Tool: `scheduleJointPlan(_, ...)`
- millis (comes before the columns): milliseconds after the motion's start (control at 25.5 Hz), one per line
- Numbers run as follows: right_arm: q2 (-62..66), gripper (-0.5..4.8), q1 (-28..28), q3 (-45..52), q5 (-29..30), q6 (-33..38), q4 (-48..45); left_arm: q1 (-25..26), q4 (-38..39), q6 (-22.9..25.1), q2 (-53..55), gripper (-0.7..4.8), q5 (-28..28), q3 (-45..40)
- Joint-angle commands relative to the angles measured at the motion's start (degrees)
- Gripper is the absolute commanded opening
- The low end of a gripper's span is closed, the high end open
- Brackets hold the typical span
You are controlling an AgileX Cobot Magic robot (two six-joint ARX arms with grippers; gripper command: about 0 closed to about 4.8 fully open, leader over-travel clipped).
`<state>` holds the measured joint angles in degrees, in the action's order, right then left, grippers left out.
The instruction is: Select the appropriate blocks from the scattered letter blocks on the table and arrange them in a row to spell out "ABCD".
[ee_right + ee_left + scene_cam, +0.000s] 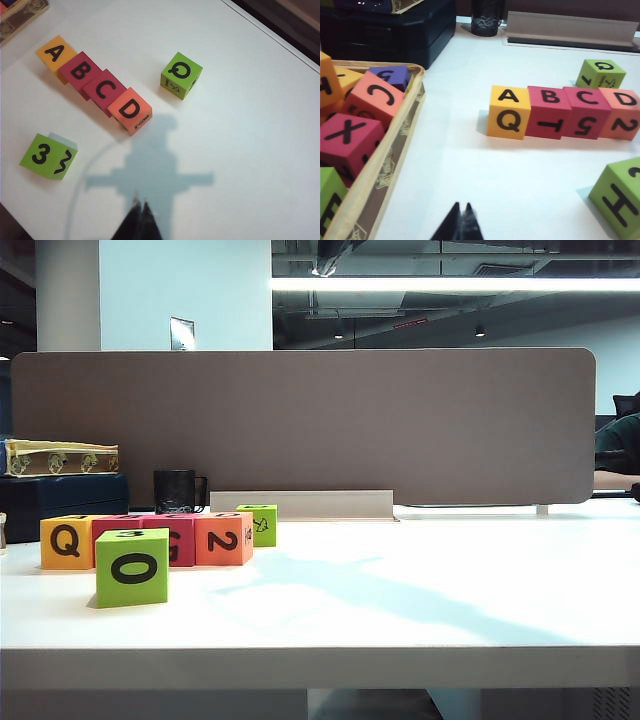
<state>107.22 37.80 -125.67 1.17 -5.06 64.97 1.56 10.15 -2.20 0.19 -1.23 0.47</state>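
Four letter blocks stand touching in a row on the white table. From above they read A on the yellow-orange block, B on a red block, C on a second red block and D on the orange block; the right wrist view shows A, B, C and D. In the exterior view the yellow-orange Q face and the orange 2 face look forward. Left gripper and right gripper hover shut and empty, well short of the row; only the right one shows in the exterior view.
A lime block marked 0 sits in front of the row, a smaller-looking lime block behind its right end. A patterned box with several spare blocks lies left of the row. Black mug and grey divider stand at the back.
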Motion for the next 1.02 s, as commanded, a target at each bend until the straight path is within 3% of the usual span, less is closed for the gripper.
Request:
scheduleJointPlan(39, -0.3, -0.01, 0.1, -0.2, 0.0, -0.1, -0.5, -0.1, 0.9, 1.0, 0.0, -0.06, -0.3, 0.1)
scheduleJointPlan(1019, -0.3, -0.01, 0.1, -0.2, 0.0, -0.1, -0.5, -0.2, 0.3, 0.7, 0.0, -0.06, -0.5, 0.1)
